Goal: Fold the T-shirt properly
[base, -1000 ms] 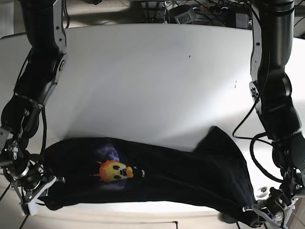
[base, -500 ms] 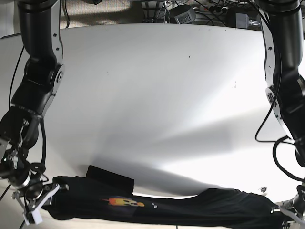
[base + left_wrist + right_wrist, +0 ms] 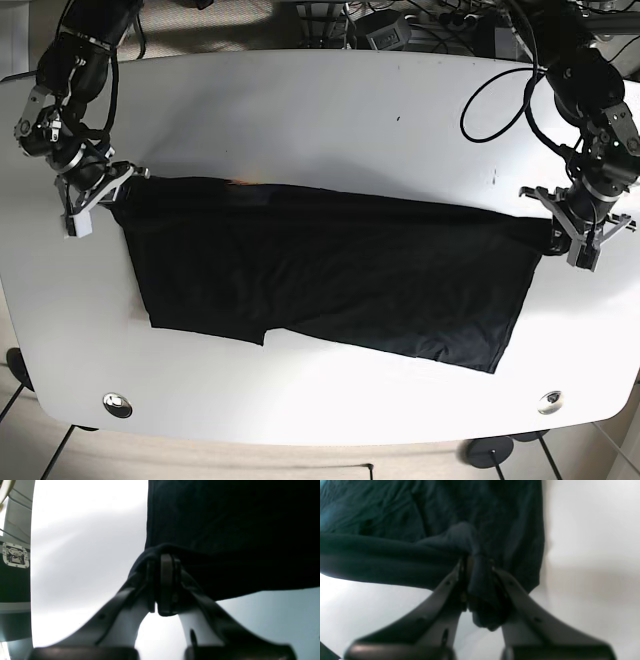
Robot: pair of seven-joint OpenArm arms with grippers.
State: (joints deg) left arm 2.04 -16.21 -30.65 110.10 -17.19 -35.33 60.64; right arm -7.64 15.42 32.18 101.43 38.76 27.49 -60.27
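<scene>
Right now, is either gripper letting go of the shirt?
No, the left gripper and right gripper are each clamped on a bunch of the black T-shirt.

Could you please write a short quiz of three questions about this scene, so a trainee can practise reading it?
1. True or false: both grippers are shut on the T-shirt.
2. Which surface does the shirt lie on? A) a white table B) a wooden floor C) a green mat
3. Fill in: in the base view, the left gripper holds the shirt's ____ end.

Key
1. True. The left gripper and the right gripper each pinch black cloth; both wrist views show fabric bunched between the fingers.
2. A. The white table lies under the spread shirt.
3. Right. The right gripper holds the opposite end, at that view's left.
</scene>
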